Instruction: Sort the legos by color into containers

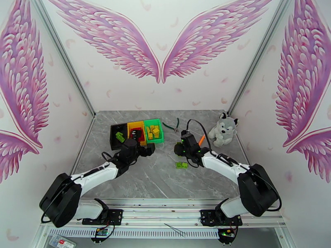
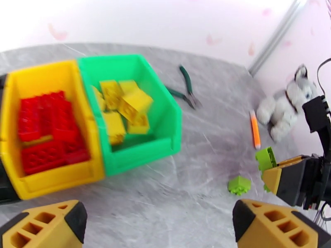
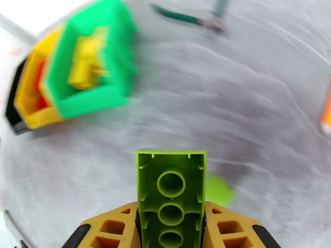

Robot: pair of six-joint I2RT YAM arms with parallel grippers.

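1. The right gripper [image 3: 171,223] is clamped on a lime green brick [image 3: 171,191]. The brick is pinched by its two long side walls, its hollow underside is turned to the wrist camera, and much of its length projects beyond the fingertips.
2. The left gripper [image 2: 159,222] is held with its jaws wide apart and nothing between them. It is poised over the table [image 2: 186,203] just in front of the yellow bin [image 2: 53,77] and the green bin [image 2: 128,63].
3. Red bricks [image 2: 45,133] are gathered in the yellow bin and yellow bricks [image 2: 124,106] in the green bin. A lime piece [image 1: 120,137] lies in the black bin [image 1: 112,139], so the black bin is judged to be the place for the held brick.
4. A loose lime brick [image 2: 239,185] is left on the table near the right gripper. Whether a second piece lies against it cannot be settled from the small top view.
5. The bricks are judged to be light, stiff and hard-walled. Nothing should deform or break under a firm pinch or a short drop into a bin.
6. Their glossy plastic is probably slippery, so flat opposite walls are to be preferred over studs or corners.
7. The held brick is gripped near one end, so some pivoting between the pads is thought possible in a quick swing.
8. The loose brick is best taken across its two parallel walls, squarely and near its middle.
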